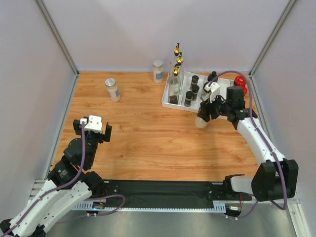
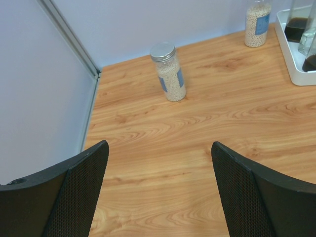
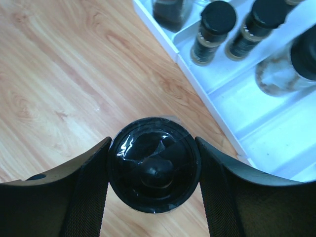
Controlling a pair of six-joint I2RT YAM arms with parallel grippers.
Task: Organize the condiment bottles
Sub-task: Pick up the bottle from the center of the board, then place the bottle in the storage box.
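**A:** How far along is the sorting?

**B:** Partway, I'd judge. The white divided tray [image 1: 167, 103] at the back right already holds three gold-spouted glass bottles [image 1: 176, 71] and several black-capped spice jars [image 1: 194, 90]. The red-lidded jars [image 1: 240, 82] are at its far right end. The arm covers that corner, so I cannot tell whether they stand inside the tray or just beside it.

**A:** What's left?

**B:** One silver-lidded jar [image 2: 170, 71] of pale grains stands on the bare wood at the back left. A second silver-lidded jar [image 2: 257, 22] stands near the tray's left edge. Then there's the one in hand.

**A:** Which hand?

**B:** The right gripper [image 1: 204, 117] is closed partway onto a black-capped jar [image 3: 154, 165], with a finger pressed against each side of the cap. That jar is outside the tray, just beside its near rim.

**A:** And the left?

**B:** The left gripper [image 2: 159, 153] is spread wide and holds nothing. The nearer silver-lidded jar is straight ahead of it, well apart.
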